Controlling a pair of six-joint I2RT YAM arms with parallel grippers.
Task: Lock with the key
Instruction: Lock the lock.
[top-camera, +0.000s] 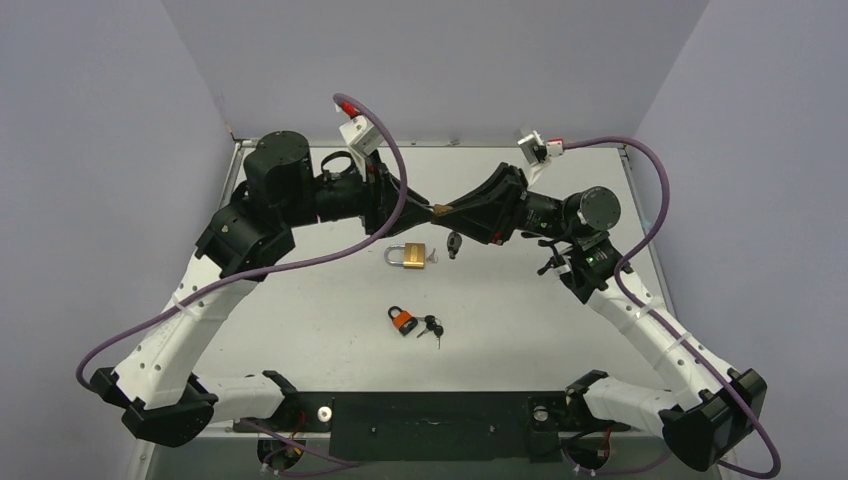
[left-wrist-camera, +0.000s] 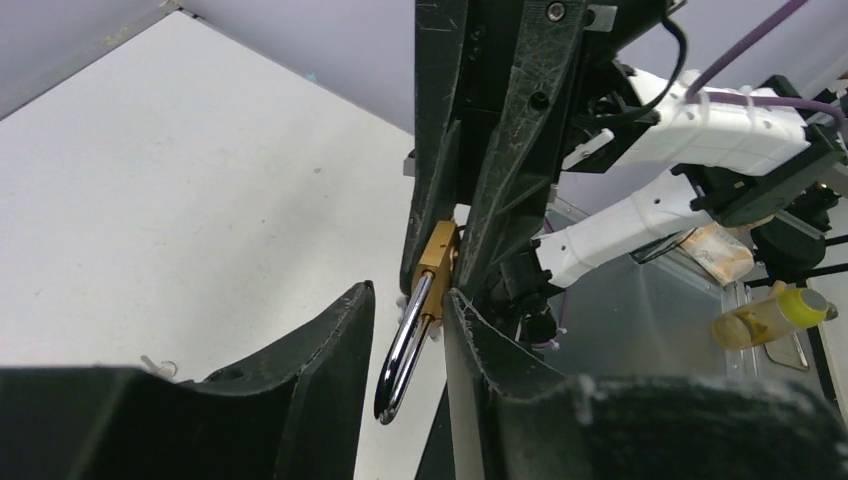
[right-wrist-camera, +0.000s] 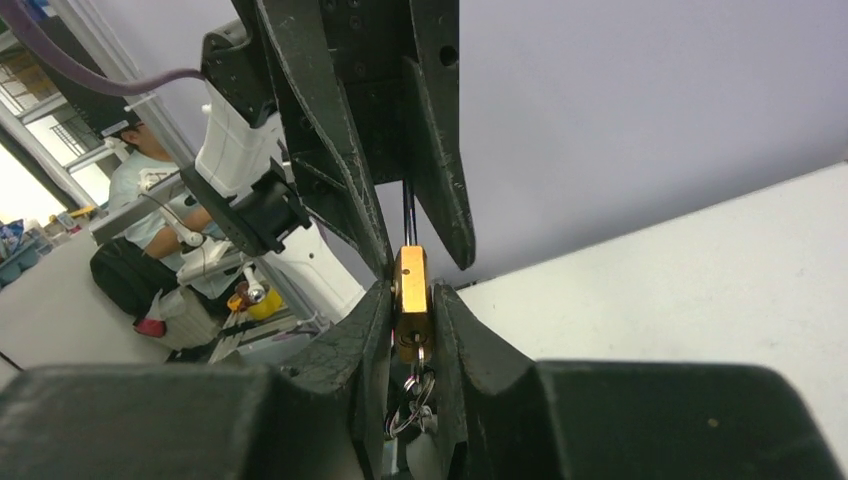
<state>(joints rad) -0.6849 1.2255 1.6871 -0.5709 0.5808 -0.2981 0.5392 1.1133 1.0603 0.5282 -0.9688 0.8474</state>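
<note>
While right end effector (right-wrist-camera: 410, 298) clamps the brass padlock (left-wrist-camera: 438, 258), left end effector (left-wrist-camera: 408, 300) straddles its shackle (left-wrist-camera: 402, 360); its grip is unclear. Keys (right-wrist-camera: 413, 390) dangle beneath; locking looks unfinished.

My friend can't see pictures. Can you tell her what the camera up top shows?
The left arm and right arm meet tip to tip above a pale table, with a brass padlock between their jaws. On the table beneath lie a second brass padlock and an orange padlock beside black keys.

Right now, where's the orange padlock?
Top view: the orange padlock lies on the table near centre, toward the near edge from the loose brass padlock, with a small bunch of keys just to its right.
</note>
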